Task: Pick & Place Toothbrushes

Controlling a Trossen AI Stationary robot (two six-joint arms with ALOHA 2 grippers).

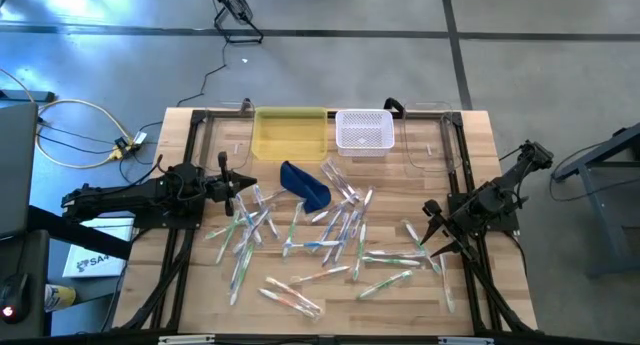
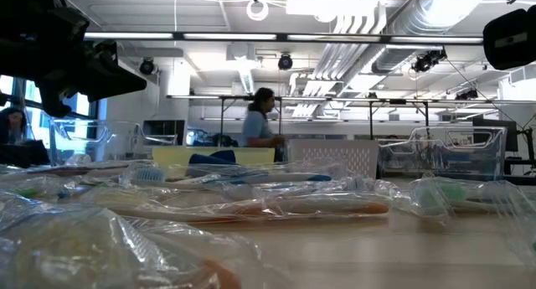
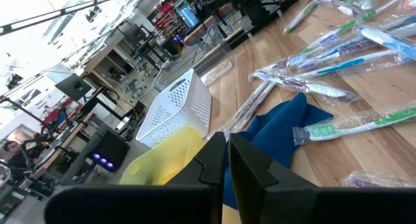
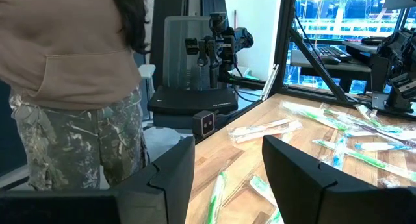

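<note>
Several toothbrushes (image 1: 330, 230) in clear wrappers lie scattered flat across the middle of the wooden table (image 1: 480, 145); they also show in the left wrist view (image 3: 338, 52) and the right wrist view (image 4: 338, 146). My left gripper (image 1: 232, 188) hovers level at the table's left side, shut (image 3: 226, 162), with nothing between its fingers. My right gripper (image 1: 432, 235) hovers level at the table's right side, open (image 4: 227, 165) and empty. Both stand above the table, at the edges of the pile.
A yellow bin (image 1: 290, 132) and a white perforated basket (image 1: 363, 130) stand at the far edge, with clear containers (image 1: 430, 140) beside them. A dark blue pouch (image 1: 305, 183) lies before the yellow bin. A person (image 4: 71, 87) stands beside the table.
</note>
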